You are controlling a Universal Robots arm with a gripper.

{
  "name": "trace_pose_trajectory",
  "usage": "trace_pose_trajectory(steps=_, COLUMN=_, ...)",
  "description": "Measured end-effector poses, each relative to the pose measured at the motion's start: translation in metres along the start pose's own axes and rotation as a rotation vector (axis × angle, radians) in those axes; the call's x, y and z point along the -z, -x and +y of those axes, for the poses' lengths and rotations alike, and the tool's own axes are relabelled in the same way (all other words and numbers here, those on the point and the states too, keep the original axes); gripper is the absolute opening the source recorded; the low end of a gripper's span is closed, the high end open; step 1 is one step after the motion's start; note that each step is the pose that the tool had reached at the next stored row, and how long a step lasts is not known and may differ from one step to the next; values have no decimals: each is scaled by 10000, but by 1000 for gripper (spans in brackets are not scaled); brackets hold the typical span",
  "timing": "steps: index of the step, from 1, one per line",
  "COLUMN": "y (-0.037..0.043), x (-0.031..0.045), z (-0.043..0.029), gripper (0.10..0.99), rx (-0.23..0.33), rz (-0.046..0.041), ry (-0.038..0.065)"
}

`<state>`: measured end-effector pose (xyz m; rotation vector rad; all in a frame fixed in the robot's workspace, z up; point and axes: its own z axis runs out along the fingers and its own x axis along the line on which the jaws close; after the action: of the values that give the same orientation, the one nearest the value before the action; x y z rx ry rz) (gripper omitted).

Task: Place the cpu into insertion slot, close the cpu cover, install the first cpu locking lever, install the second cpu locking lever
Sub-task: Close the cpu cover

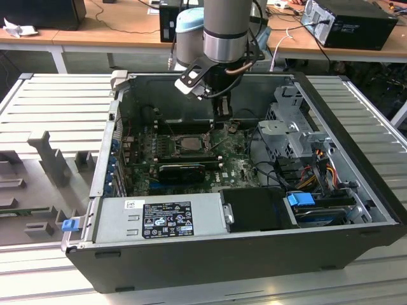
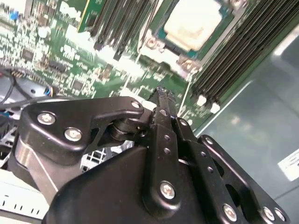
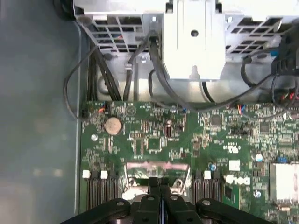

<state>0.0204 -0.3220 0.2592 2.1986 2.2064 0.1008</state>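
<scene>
The cpu (image 2: 194, 21) shows its pale silver top, lying flat in the insertion slot (image 1: 189, 143) on the green motherboard inside the open computer case. A metal frame, the cpu cover (image 2: 159, 44), lies down around the chip. My gripper (image 1: 224, 124) hangs just to the exterior view's right of the socket, low over the board. Its fingers are shut together with nothing visible between them. In both wrist views the gripper (image 2: 162, 93) (image 3: 159, 183) points at the socket's near edge (image 3: 156, 169). Whether the tips touch the board or a lever cannot be made out.
Long black memory slots (image 2: 233, 51) flank the socket on both sides. A black graphics card (image 1: 182, 170) lies in front of it, a power supply (image 1: 162, 216) nearer still. A metal drive cage (image 1: 289, 127) with cables (image 1: 318, 168) fills the case's right. The case wall (image 1: 159, 95) stands behind.
</scene>
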Motion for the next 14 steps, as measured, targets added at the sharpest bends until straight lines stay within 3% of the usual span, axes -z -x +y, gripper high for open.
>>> trace_pose_trajectory(steps=5, y=1, x=-10, z=160, gripper=106, rx=33, rz=2, ry=-74)
trace_pose_trajectory(steps=7, y=1, x=-17, z=270, gripper=106, rx=74, rz=5, ry=-98)
trace_pose_trajectory(steps=10, y=1, x=-34, z=364, gripper=106, rx=73, rz=7, ry=-124)
trace_pose_trajectory(steps=14, y=5, x=-143, z=361, gripper=106, rx=74, rz=6, ry=-232)
